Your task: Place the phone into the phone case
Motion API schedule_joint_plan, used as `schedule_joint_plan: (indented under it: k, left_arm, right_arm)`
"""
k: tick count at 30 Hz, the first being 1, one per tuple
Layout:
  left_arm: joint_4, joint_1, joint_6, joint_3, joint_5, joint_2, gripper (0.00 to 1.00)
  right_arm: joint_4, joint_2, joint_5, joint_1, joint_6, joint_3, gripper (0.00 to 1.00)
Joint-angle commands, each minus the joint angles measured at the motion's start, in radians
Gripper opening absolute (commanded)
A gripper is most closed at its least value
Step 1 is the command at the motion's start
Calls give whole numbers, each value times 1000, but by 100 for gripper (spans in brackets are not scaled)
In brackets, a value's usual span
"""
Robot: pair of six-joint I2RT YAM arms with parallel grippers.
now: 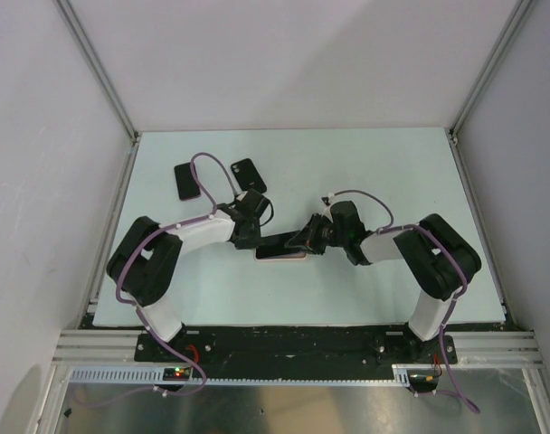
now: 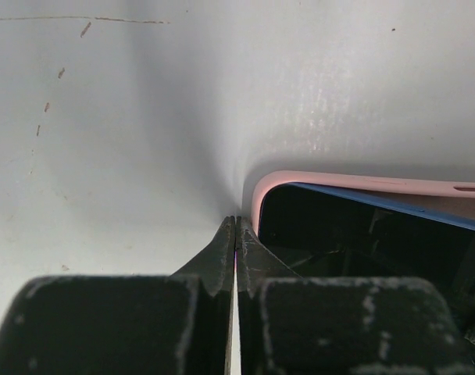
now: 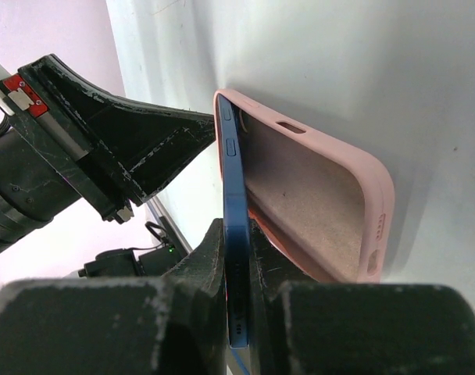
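- While my right gripper (image 3: 236, 238) is closed almost all the way, pinching the phone (image 3: 234, 172) by its two faces at the near end, low in the middle of the right wrist view, I judge the task only partly done.
- Past my fingers the phone runs up the frame edge-on, with its blue side and buttons showing. Its near end stands clear of the case (image 3: 323, 187), and the bare lining is visible in the gap between them.
- At the far end, upper centre of that view, the phone's top meets the pink rim. That end looks tucked in, though I cannot tell how deep it sits.
- My left gripper (image 2: 235, 230) has its fingers shut together on nothing. The tip sits against the case's end corner, at the middle of the left wrist view, and I take it to be bracing the case on the table (image 2: 144, 117).
- From that side the blue edge lifts away from the pink rim toward the right of the frame, so the phone is hinged in, not seated.
- What is left, as I judge it, is to swing the raised end down and press until the rim grips all round.
- Farthest off, in the upper left of the top view, two black pieces (image 1: 186, 181) lie well apart from this work.
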Motion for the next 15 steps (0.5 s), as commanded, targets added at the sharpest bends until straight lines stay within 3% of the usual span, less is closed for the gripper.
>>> schedule_joint_plan:
  k: [1, 7, 15]
  left_arm:
    - [62, -14, 0, 49, 45, 9, 0]
    - [63, -13, 0, 54, 52, 14, 0]
    - [63, -15, 2, 47, 55, -2, 0]
  right_arm:
    - [-214, 45, 114, 7, -103, 7, 4]
    - [-289, -21, 111, -25, -157, 23, 24]
    - [-361, -102, 124, -26, -193, 41, 35]
